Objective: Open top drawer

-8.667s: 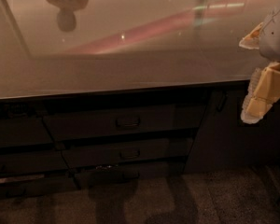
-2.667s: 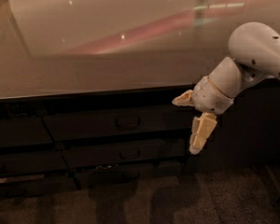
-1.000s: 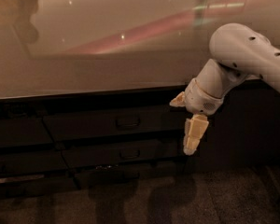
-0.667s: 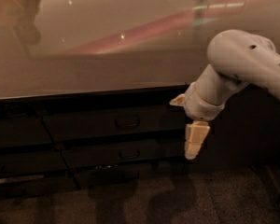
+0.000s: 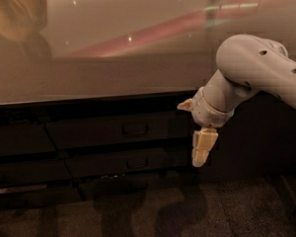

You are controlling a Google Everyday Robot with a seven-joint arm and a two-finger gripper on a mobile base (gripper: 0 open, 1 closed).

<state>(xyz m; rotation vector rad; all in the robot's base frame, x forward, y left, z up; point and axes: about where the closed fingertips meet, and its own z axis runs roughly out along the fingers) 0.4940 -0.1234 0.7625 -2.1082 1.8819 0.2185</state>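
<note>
- Dark brown-black and flat, the top drawer (image 5: 98,131) is sitting shut just under the edge of the glossy countertop (image 5: 113,58), off to the view's left of the jaws and at about their height.
- Its small dark pull (image 5: 134,129) is showing at the middle of the front, near the jaws but clearly apart from them, with a stretch of bare front lying between.
- The pale gripper (image 5: 202,144) is hanging downward from the white arm (image 5: 256,73) in front of the drawer's right end, touching nothing that can be made out.
- The gripper is released, not clenched.
- A shorter drawer (image 5: 113,164) is lying below and to the left of the jaws; it is not the one wanted.
- The drawer front is looking rigid and smooth, so it is probably offering no grip on its face; the pull is the one place to take hold.
- The drawer is likely sliding on runners, needing a steady straight tug rather than force, though its weight is not showing.
- The pull is looking shallow and slim, so a hold on it is risking a slip unless the jaws are closing squarely around it.
- The opening itself is not yet begun.
</note>
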